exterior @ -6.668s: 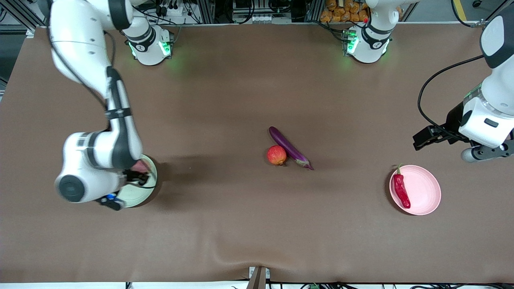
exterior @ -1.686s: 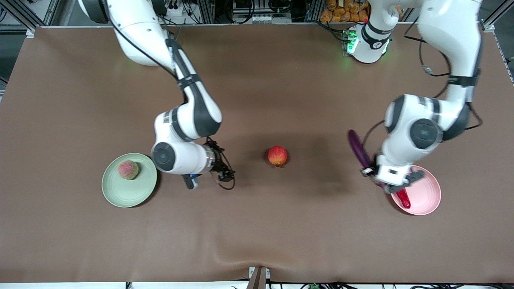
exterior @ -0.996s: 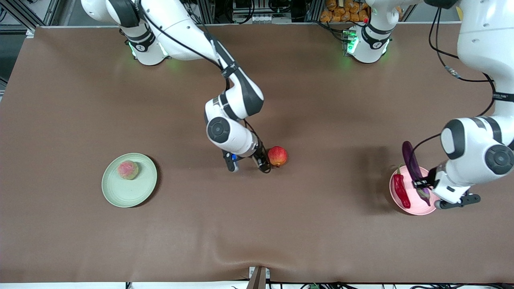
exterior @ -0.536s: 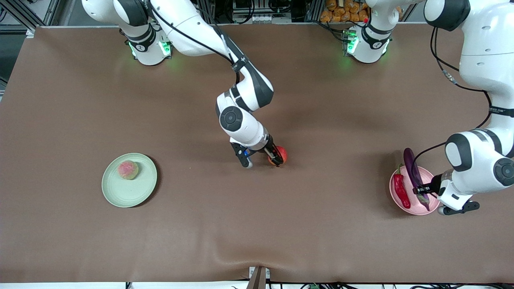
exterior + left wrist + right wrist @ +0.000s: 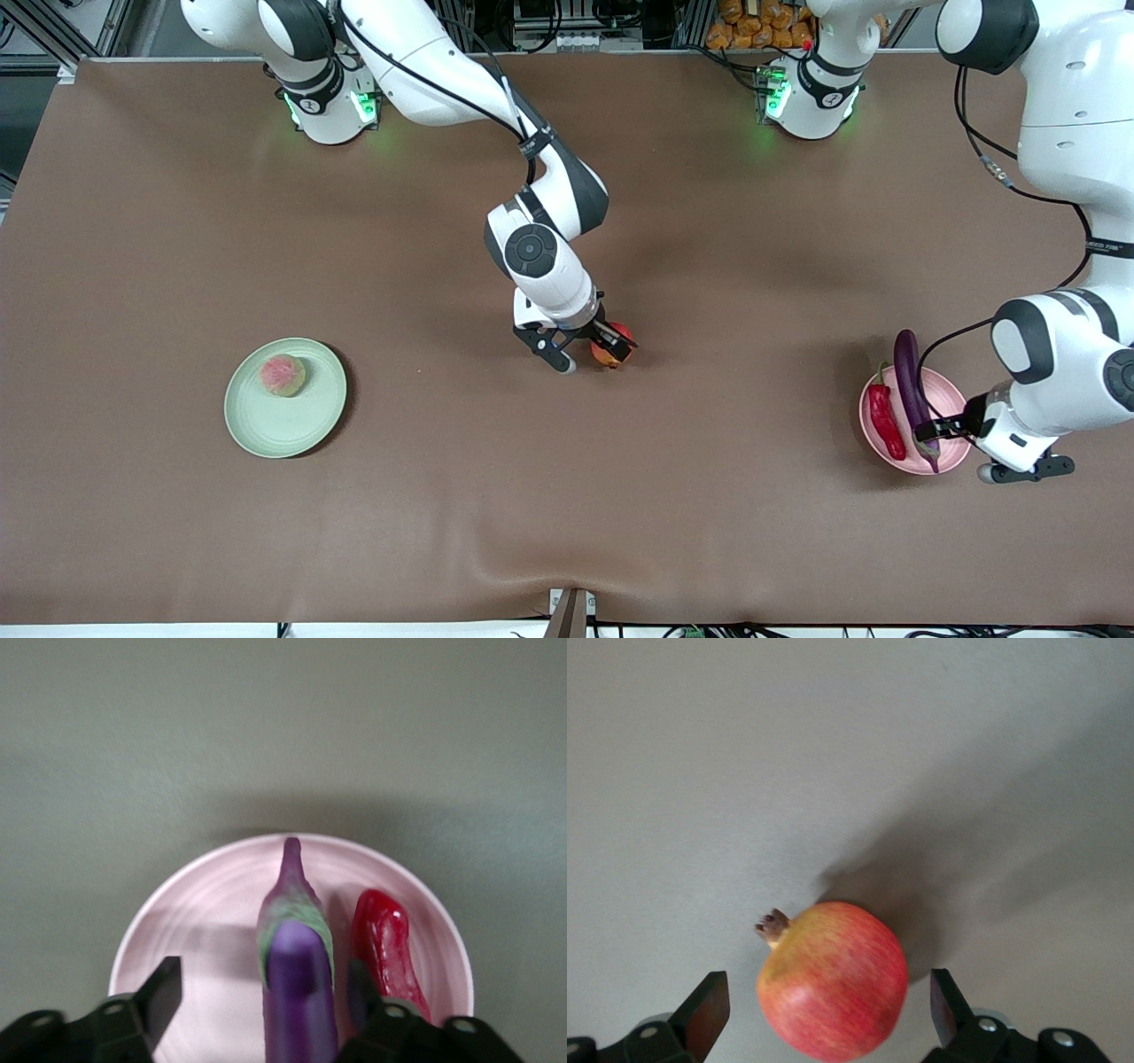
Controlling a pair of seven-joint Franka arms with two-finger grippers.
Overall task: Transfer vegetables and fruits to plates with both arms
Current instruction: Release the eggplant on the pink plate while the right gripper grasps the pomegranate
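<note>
Lay on the table [image 5: 177,532], at the right arm's end: plate [image 5: 266,430] with peach [image 5: 282,375] on it. Sat mid-table between the plates: apple-like fruit [image 5: 833,979], between the spread fingers [image 5: 704,1010] of the right gripper [image 5: 828,1014]. Rested at the left arm's end: second plate [image 5: 195,921], holding eggplant [image 5: 297,983] and chili pepper [image 5: 385,952] side by side, left gripper [image 5: 261,1001] straddling the eggplant.

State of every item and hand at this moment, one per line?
eggplant: on the pink plate, between open fingers
chili pepper: on the pink plate
peach: on the green plate
red-orange fruit: on the table
left hand: open
right hand: open, straddling the red-orange fruit
</note>
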